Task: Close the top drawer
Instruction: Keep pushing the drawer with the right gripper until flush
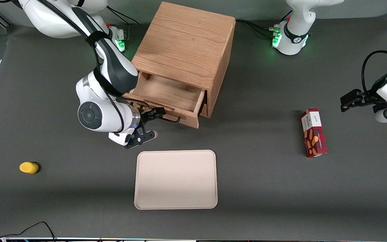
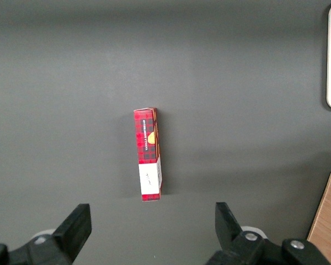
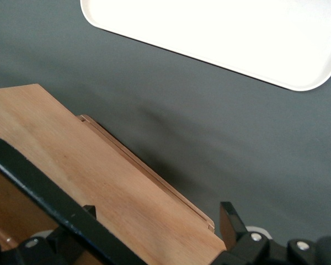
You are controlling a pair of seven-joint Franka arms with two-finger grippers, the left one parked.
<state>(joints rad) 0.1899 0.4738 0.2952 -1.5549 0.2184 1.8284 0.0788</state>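
The wooden cabinet (image 1: 185,43) stands at the middle of the table. Its top drawer (image 1: 170,92) is pulled out and its inside is bare. The black wire handle (image 1: 174,119) runs along the drawer's front panel (image 1: 183,119). My gripper (image 1: 158,122) is open, in front of that panel at the handle's end toward the working arm. In the right wrist view the handle bar (image 3: 44,193) crosses the light-oak front (image 3: 116,171), and the panel's edge lies between the spread fingers (image 3: 230,221) of the gripper (image 3: 157,221).
A beige tray (image 1: 176,179) (image 3: 220,33) lies nearer the front camera than the drawer. A yellow object (image 1: 29,167) sits toward the working arm's end. A red snack box (image 1: 313,132) (image 2: 148,154) lies toward the parked arm's end.
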